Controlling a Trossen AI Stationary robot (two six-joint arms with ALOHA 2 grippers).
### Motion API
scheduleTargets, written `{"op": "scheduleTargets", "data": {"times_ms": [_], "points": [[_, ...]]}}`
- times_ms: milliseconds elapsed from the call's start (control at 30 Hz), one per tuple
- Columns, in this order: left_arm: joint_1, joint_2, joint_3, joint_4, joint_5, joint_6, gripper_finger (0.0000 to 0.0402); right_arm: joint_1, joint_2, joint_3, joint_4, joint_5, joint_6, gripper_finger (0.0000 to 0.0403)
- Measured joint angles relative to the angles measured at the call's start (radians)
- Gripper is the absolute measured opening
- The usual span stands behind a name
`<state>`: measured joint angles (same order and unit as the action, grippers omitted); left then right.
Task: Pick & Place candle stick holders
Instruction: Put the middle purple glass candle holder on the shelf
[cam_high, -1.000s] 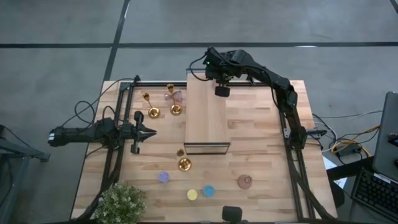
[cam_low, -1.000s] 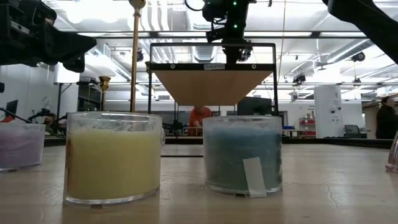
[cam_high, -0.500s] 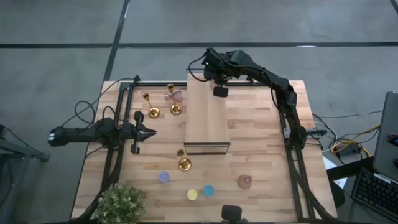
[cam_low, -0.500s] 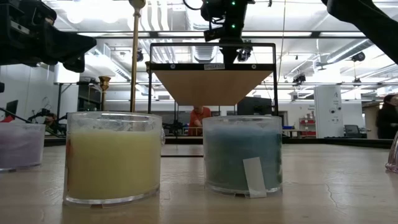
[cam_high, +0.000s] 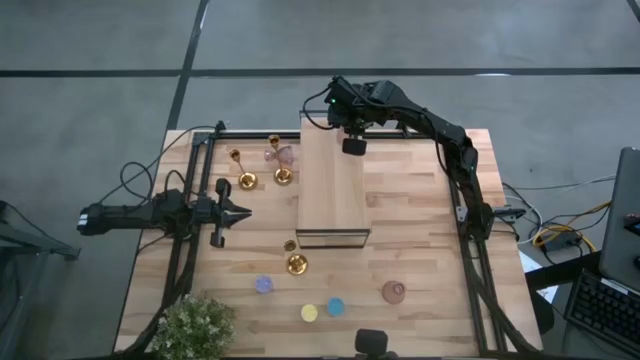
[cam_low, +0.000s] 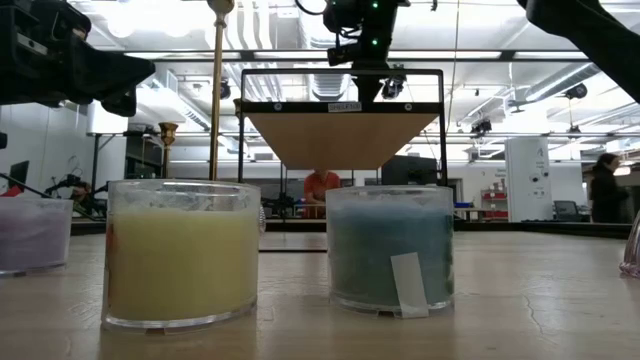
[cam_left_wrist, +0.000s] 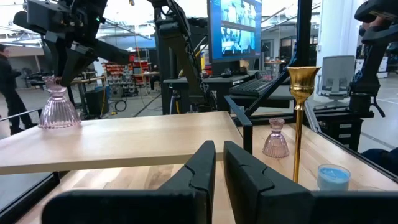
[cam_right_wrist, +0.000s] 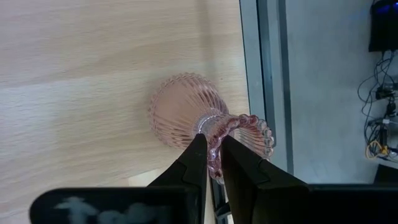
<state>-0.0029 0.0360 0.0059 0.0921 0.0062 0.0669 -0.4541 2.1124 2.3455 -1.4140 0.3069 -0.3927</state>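
From above, almost nothing has moved in the last half second: the right gripper still hangs over the far end of the long wood block, and the left gripper still waits low over the left side of the table. I count three gold holders, two near the far left corner and one by the block's near end; two pink holders in the open, one beside the far gold pair and one near the front; and three small cups, purple, yellow and blue.

At table level, the yellow cup and blue cup stand side by side; a person has stepped further in at the right.

The left wrist shows its fingers nearly together, holding nothing.

The right wrist shows its fingers clamped on the rim of a third pink holder, standing on the block at its edge.
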Motion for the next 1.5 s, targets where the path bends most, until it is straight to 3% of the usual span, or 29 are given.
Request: {"op": "scheduleTargets", "data": {"times_ms": [1500], "points": [[0.0,0.0,0.0,0.0,0.0,0.0,0.0037,-0.002,-0.003,-0.039,0.022,0.037,0.001,0.0043]]}}
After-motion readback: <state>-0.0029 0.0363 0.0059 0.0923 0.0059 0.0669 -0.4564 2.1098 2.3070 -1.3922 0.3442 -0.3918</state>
